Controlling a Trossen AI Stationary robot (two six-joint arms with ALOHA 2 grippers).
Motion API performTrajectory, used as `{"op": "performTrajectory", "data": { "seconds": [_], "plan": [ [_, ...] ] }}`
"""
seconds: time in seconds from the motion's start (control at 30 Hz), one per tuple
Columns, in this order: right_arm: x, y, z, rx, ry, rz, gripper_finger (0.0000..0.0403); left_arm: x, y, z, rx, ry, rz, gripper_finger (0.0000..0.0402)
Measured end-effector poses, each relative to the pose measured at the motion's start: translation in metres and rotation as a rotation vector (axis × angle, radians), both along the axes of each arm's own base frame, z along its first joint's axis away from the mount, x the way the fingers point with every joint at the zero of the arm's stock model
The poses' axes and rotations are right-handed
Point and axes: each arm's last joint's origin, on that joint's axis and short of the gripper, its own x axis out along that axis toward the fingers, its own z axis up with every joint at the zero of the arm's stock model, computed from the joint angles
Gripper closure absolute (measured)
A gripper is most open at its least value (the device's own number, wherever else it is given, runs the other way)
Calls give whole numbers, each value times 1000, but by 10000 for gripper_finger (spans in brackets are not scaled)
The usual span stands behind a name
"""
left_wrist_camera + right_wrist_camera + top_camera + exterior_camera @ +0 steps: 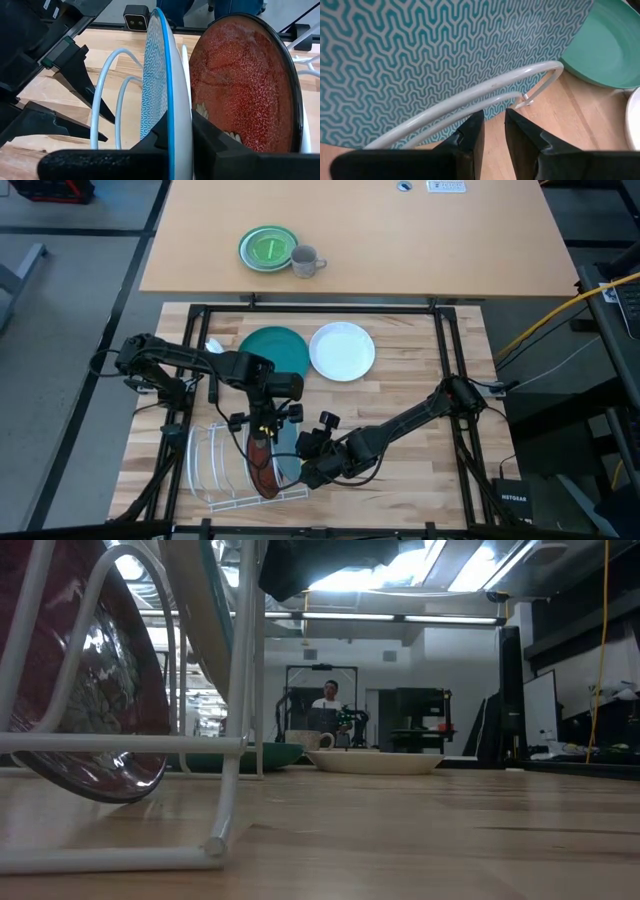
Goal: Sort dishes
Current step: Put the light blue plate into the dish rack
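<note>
A white wire rack (215, 470) stands at the table's near left. The dark red plate (245, 80) stands on edge in it, leaning on a wire loop. Beside it the light blue patterned plate (157, 75) is also on edge, with my left gripper (177, 135) shut on its rim from above. My right gripper (492, 132) is well above the table at the rack's right side, facing the plate's patterned face (420, 50), its fingers a little apart with nothing between them. The dark teal plate (275, 350) and the white plate (342, 350) lie flat farther back. My left gripper pinches the light blue plate's upper rim (175, 117) between its two fingers, one on the patterned face and one on the white back. The fingers slant down from the left and far side. The plate stands on edge among the rack's loops; its lower rim is hidden. My right gripper's fingertips (475, 120) are right under a rack wire loop (485, 90); I cannot tell whether they touch it.
A small green plate (268, 248) and a grey mug (306, 261) sit on the far table. The black frame (320, 308) runs around the wooden table. A person (330, 700) sits far off in the room behind.
</note>
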Motion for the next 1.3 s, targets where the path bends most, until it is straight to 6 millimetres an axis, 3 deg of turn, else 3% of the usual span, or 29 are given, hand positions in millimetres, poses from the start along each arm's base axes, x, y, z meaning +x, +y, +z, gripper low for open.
{"op": "performTrajectory", "data": {
  "seconds": [0.3,1.3],
  "plan": [
    [0,0,0,2,-4,1,322,3,0,0,1,-32,-6,352],
    [1,0,2,2,-19,-4,322,13,-13,-4,-3,-73,3,326]
  ]
}}
